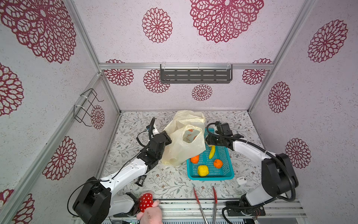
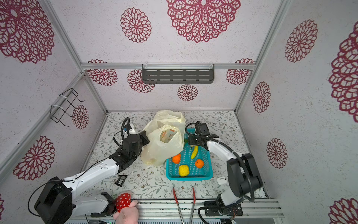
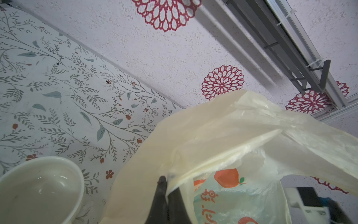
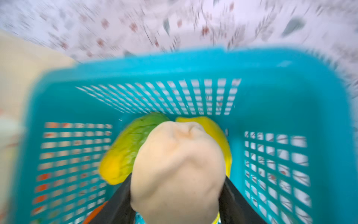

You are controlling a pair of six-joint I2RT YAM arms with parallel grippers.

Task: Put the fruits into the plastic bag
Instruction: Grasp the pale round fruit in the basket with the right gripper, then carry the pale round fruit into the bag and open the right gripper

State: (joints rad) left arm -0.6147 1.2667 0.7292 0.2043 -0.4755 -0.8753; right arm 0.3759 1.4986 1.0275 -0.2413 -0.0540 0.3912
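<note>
The pale-yellow plastic bag (image 1: 184, 149) (image 2: 162, 153) stands with its mouth open beside the teal basket (image 1: 211, 177). My left gripper (image 1: 168, 139) (image 3: 165, 178) is shut on the bag's (image 3: 232, 135) rim and holds it up. My right gripper (image 1: 208, 143) (image 4: 177, 180) is at the basket's (image 4: 155, 62) far end, shut on the beige knobbly piece (image 4: 178, 164). A green bumpy ball (image 4: 131, 141) lies just behind that piece. In the basket lie two oranges (image 1: 194, 159) (image 1: 218, 163), a lemon (image 1: 202, 170) and a banana (image 1: 212, 152).
Red tongs (image 1: 205, 201) lie at the table's front edge, with a white earbud case (image 1: 241, 180) next to the basket. A black packet (image 1: 141, 180) lies under the left arm. A pink plush with a red dotted top sits at the front. A white bowl (image 3: 38, 184) sits near the left gripper.
</note>
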